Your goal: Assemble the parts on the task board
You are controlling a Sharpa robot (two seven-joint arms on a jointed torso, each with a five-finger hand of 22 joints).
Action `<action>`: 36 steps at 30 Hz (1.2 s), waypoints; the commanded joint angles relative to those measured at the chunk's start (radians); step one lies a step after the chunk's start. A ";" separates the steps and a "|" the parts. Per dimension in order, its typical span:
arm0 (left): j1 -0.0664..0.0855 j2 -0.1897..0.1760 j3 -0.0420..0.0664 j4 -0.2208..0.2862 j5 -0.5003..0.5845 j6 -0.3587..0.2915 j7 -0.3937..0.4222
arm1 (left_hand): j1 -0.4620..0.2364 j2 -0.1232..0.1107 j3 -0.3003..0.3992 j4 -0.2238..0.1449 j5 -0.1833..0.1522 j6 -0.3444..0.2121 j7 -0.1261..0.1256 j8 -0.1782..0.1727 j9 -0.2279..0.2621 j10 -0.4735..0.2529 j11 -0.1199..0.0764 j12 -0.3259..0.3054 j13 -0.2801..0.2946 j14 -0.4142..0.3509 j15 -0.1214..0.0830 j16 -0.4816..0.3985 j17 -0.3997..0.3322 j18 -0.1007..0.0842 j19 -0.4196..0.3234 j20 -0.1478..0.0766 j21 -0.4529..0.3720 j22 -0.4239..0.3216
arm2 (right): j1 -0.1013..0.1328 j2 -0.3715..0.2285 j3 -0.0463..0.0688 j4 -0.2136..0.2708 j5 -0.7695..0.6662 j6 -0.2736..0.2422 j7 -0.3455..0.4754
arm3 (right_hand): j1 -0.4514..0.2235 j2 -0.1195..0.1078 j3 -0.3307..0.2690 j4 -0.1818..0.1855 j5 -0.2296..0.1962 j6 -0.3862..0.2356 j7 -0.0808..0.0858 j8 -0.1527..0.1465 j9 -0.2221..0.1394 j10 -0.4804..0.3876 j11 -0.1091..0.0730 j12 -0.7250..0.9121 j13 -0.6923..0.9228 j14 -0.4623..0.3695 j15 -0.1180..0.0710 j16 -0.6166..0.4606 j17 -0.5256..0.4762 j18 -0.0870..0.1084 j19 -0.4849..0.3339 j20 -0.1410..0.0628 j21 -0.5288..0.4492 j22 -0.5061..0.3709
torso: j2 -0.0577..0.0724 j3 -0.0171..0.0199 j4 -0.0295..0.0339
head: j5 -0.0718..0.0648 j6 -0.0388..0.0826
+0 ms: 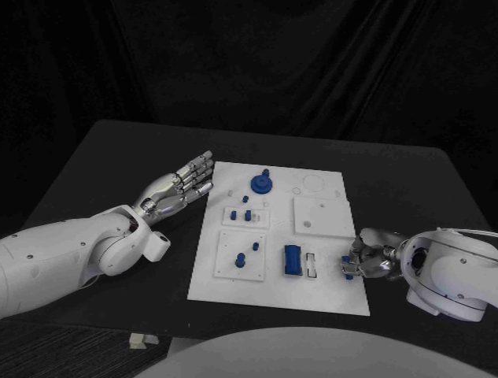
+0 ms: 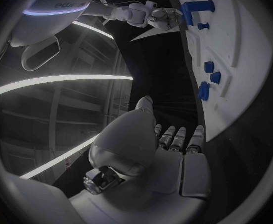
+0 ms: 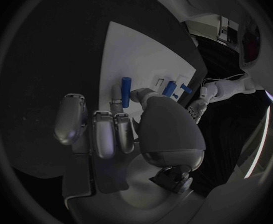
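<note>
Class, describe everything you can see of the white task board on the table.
The task board is a flat white rectangular plate, plastic-looking, lying flat in the middle of the black table. Its surface carries raised square panels and recesses. Small blue parts stand or lie mostly on its left half, including a larger block near the front. The left hand hovers by its left edge; the right hand is at its right edge, near a blue part.

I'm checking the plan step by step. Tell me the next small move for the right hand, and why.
Probably carry the small blue part inward over the task board. The right hand sits at the board's near right edge, seemingly pinching that part between its fingertips, and the open white slot beside the blue block lies close by. Whether the part fits that slot is unclear. The left hand hovers open, clear of the board.
</note>
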 commanded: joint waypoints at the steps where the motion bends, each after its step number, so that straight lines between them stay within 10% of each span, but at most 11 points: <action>1: -0.001 0.004 0.001 0.000 0.004 0.015 0.034 | 0.013 0.001 0.006 0.001 0.006 0.001 0.010 0.003 0.001 0.001 0.006 0.003 0.001 0.000 0.011 -0.004 -0.001 0.008 0.000 0.010 -0.001 0.002 | 0.021 0.000 -0.002 0.013 0.186 -0.042 0.027 | -0.020 -0.011 0.082 -0.076 -0.014 0.005 0.004 0.002 -0.031 0.104 0.008 0.003 0.264 0.081 0.008 -0.002 0.139 -0.007 -0.002 0.006 0.002 0.159 | 0.000 0.0001 -0.0006 | -0.001 0.000; 13: -0.001 0.011 0.001 -0.003 0.004 0.022 0.024 | 0.017 0.003 0.009 0.000 0.007 0.007 0.015 0.004 0.003 0.001 0.010 0.004 0.002 0.000 0.014 -0.004 -0.001 0.008 0.000 0.011 0.000 0.002 | 0.060 0.045 -0.002 -0.003 0.389 -0.043 0.049 | -0.030 -0.010 0.088 -0.079 -0.030 0.004 0.005 -0.004 -0.026 0.104 0.009 0.003 0.264 0.081 0.009 -0.002 0.140 -0.007 -0.001 0.007 0.003 0.159 | 0.000 -0.0011 0.0018 | -0.002 0.000; 36: -0.002 0.020 0.001 -0.012 0.004 0.042 0.009 | 0.023 0.005 0.015 -0.001 0.009 0.017 0.030 0.007 0.005 0.000 0.015 0.003 0.001 0.000 0.021 -0.004 -0.001 0.008 0.002 0.012 0.001 0.004 | 0.039 0.129 -0.002 -0.083 0.428 -0.001 0.063 | -0.054 -0.011 0.088 -0.088 -0.074 -0.011 0.010 -0.016 -0.011 0.104 0.015 0.003 0.264 0.080 0.014 -0.004 0.133 -0.006 -0.005 0.012 -0.001 0.157 | 0.001 -0.0011 0.0004 | 0.002 0.000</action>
